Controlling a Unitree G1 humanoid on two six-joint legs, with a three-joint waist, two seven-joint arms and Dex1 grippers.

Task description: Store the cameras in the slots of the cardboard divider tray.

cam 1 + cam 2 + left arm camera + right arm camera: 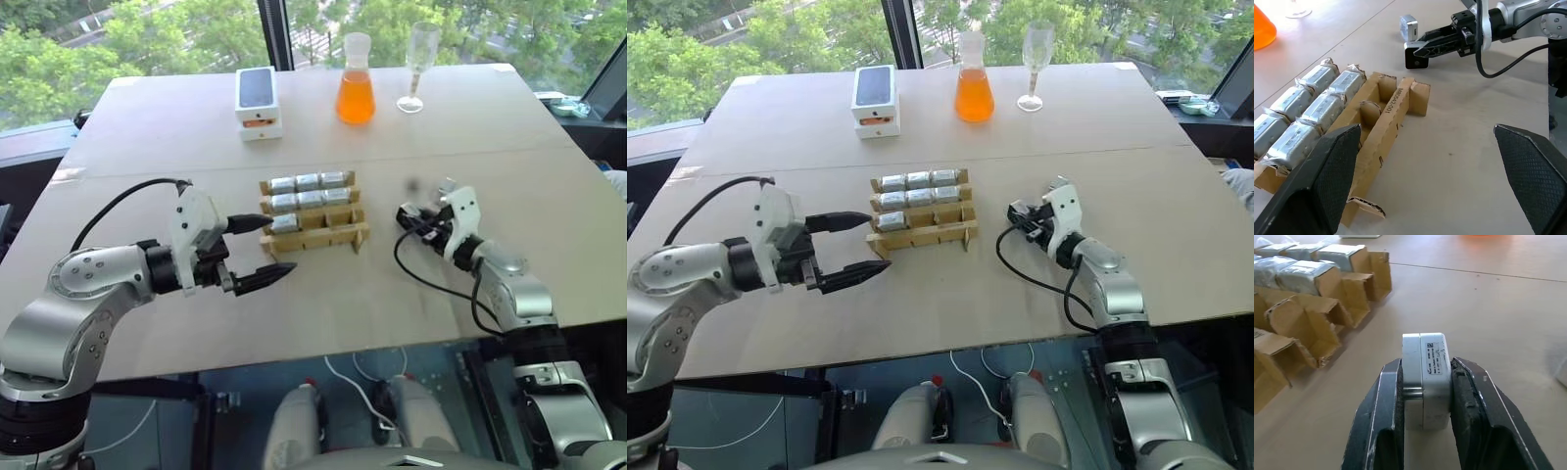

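Right tool (1426, 382) level, clamping camera (1426, 377).

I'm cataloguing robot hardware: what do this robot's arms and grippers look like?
Both arms are silver-grey metal with black joints. Each wrist carries a white housing, looped by a black cable. The left gripper and right gripper have black tapered fingers with textured pads.

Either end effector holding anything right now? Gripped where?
Right end effector holds a camera, fingers clamped on its two opposite side faces. Left end effector is open beside the cardboard divider tray, holding nothing.
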